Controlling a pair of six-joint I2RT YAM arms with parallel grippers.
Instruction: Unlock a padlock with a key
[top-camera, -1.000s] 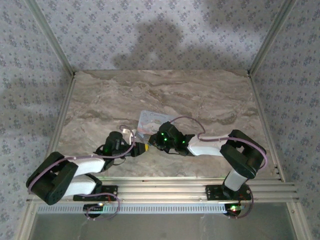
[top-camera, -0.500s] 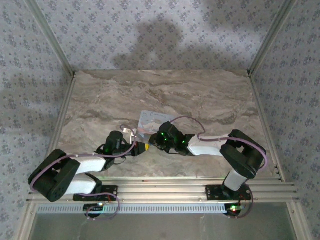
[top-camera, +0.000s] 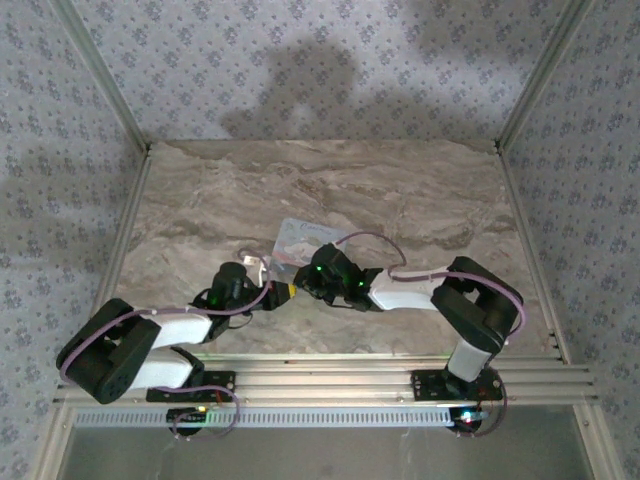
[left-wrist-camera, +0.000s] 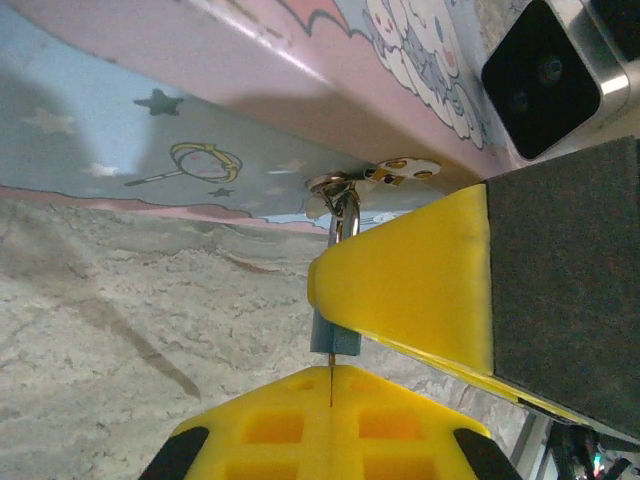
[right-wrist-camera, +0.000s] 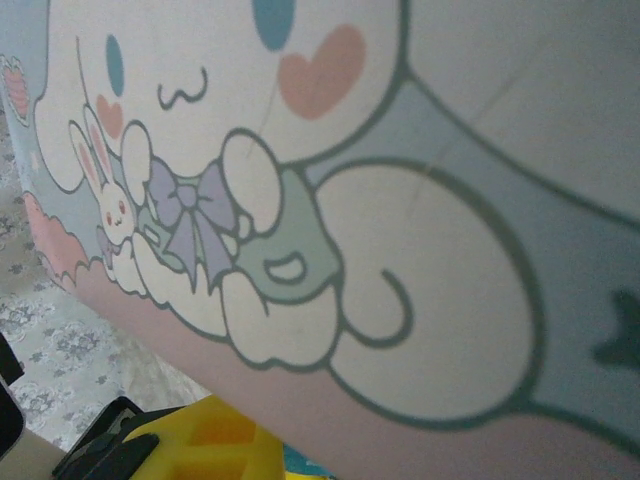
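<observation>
Bluish metal, tiny: the padlock (left-wrist-camera: 334, 342) hangs by its shackle (left-wrist-camera: 345, 210) from the latch (left-wrist-camera: 400, 170) of the cartoon tin (left-wrist-camera: 120, 150), close to the desk (left-wrist-camera: 120, 320). Left fingers (left-wrist-camera: 400, 285) are closed, pinching the key at its keyhole end. It looks light, stiff and slick to me, so I'd grip the flat sides and leave the keyhole end free. Right fingers (right-wrist-camera: 215, 435) sit right up against the tin — can't tell how far open they are

Robot test booth — patterned cloth walls (top-camera: 300, 60), aluminium frame rails (top-camera: 400, 380), marble-look tabletop (top-camera: 400, 190)
</observation>
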